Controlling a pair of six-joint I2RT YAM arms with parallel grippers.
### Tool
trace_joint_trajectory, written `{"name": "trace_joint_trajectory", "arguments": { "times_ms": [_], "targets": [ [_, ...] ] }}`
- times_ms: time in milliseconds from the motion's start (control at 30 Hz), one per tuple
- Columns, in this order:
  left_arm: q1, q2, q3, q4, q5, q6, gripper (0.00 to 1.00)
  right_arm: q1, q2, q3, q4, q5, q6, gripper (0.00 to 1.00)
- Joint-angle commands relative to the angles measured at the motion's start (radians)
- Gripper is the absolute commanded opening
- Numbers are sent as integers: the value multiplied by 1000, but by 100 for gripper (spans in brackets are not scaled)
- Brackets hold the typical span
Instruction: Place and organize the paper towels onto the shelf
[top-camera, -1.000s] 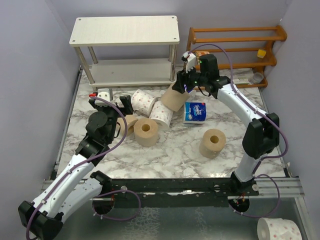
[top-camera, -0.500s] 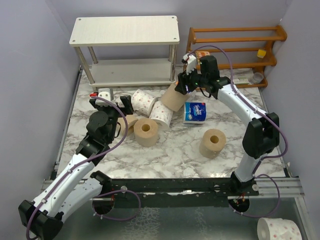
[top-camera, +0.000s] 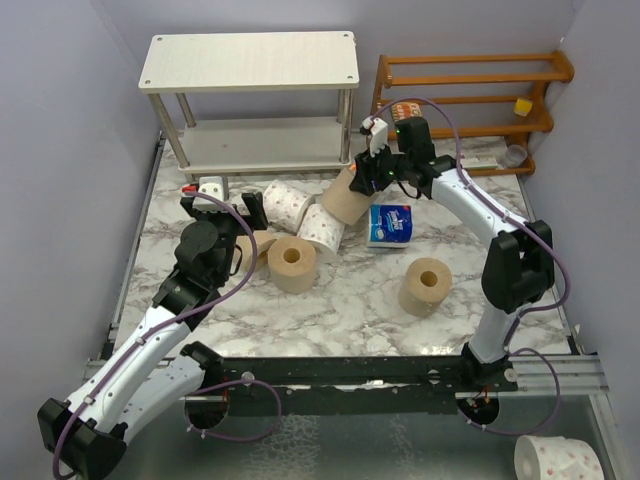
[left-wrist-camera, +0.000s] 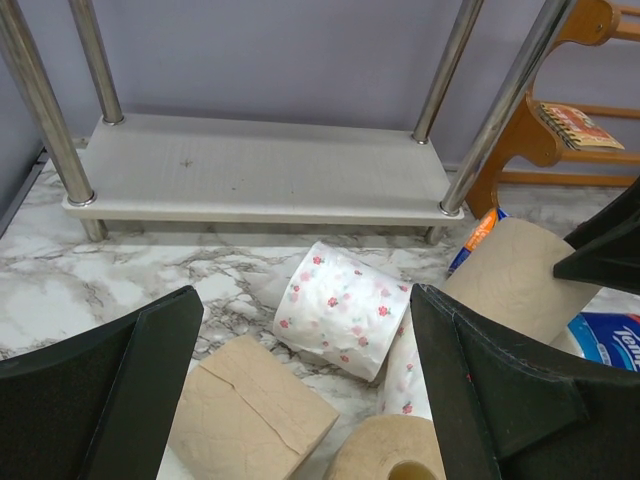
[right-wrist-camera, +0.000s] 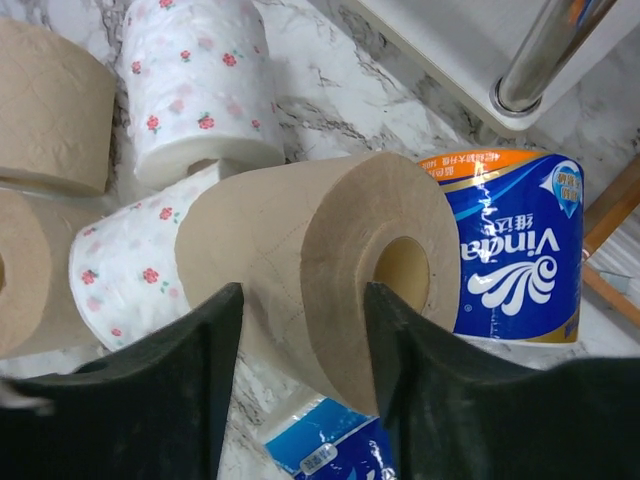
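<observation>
The shelf (top-camera: 250, 60) stands at the back left with both boards bare; its lower board (left-wrist-camera: 260, 175) is close ahead in the left wrist view. My right gripper (top-camera: 368, 172) (right-wrist-camera: 300, 290) is closing on a tilted tan paper towel roll (top-camera: 347, 198) (right-wrist-camera: 290, 230) that leans on a pink-dotted roll (top-camera: 323, 228) (right-wrist-camera: 130, 270). A second dotted roll (top-camera: 288, 202) (left-wrist-camera: 340, 310) lies beside it. Blue-wrapped rolls (top-camera: 390, 224) (right-wrist-camera: 515, 240) lie right of the tan one. My left gripper (top-camera: 222, 205) (left-wrist-camera: 305, 295) hangs open, holding nothing, above a lying tan roll (left-wrist-camera: 250, 410).
Two upright tan rolls (top-camera: 292, 263) (top-camera: 425, 285) stand mid-table. An orange-brown wooden rack (top-camera: 470, 90) stands at the back right, close behind my right arm. A shelf leg (right-wrist-camera: 545, 50) is near the tilted roll. One dotted roll (top-camera: 555, 460) lies off the table's near right corner.
The right gripper's jaws have narrowed onto the tan roll and the wrist has dropped slightly. The left arm has not moved.
</observation>
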Motion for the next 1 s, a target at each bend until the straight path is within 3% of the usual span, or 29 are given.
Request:
{"name": "trace_joint_trajectory", "arguments": {
  "times_ms": [0,100,133,400,633,867,967],
  "targets": [
    [4,-5,41,7,9,0,89,1,30,-19,-11,-24,-9,39],
    [4,-5,39,7,8,-1,89,2,49,7,-55,-60,-11,5],
    [4,-6,40,7,9,0,89,2,57,25,-78,-79,-9,1],
    [3,-9,39,7,11,0,89,27,-4,54,-111,-153,-23,1],
    [4,0,42,7,22,-2,89,153,-173,-6,117,147,-197,1],
    [3,8,45,-1,18,4,89,175,-5,168,158,213,-306,1],
    [3,8,45,-1,11,9,89,214,71,215,230,324,-378,1]
  ]
}}
